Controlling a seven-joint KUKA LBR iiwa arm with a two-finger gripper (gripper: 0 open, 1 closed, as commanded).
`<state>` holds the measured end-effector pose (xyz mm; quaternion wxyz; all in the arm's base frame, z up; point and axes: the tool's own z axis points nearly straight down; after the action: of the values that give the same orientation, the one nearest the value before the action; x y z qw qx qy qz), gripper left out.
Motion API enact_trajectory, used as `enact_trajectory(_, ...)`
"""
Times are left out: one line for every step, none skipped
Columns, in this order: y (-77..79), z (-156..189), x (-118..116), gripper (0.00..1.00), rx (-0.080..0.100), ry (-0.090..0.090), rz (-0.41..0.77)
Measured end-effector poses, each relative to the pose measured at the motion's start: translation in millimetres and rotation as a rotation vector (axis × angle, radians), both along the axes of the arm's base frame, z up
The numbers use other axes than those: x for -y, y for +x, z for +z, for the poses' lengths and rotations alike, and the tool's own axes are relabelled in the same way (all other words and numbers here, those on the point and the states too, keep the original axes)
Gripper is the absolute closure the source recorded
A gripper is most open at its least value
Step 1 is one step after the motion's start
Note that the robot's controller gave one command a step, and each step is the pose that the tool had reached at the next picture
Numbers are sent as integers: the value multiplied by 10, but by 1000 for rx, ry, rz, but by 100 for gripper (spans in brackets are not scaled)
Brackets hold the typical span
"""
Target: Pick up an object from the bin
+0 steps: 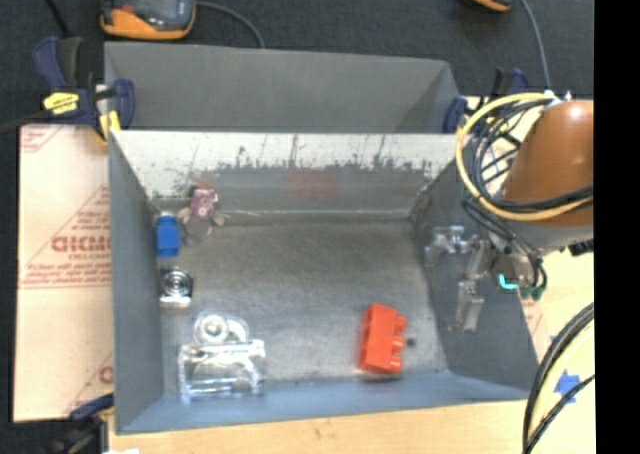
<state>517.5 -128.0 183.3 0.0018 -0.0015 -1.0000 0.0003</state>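
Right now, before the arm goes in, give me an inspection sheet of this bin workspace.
Surface: grey metal bin, floor scuffed, middle bare.
Job's things: orange-red plastic block front right; blue block, small purple piece and round metal part along the left wall; clear plastic piece front left.
Clutter: nothing seen.
Grippers: hand at the bin's right wall, nearest the orange-red block but apart from it.
Cables: yellow and black loops at the wrist, away from the bin's things.
Surroundings: two orange-and-black devices with cords on the dark floor behind the bin.
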Motion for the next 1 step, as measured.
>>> enact_trajectory(-359, -1091, -398, 0, 2, 1, 95)
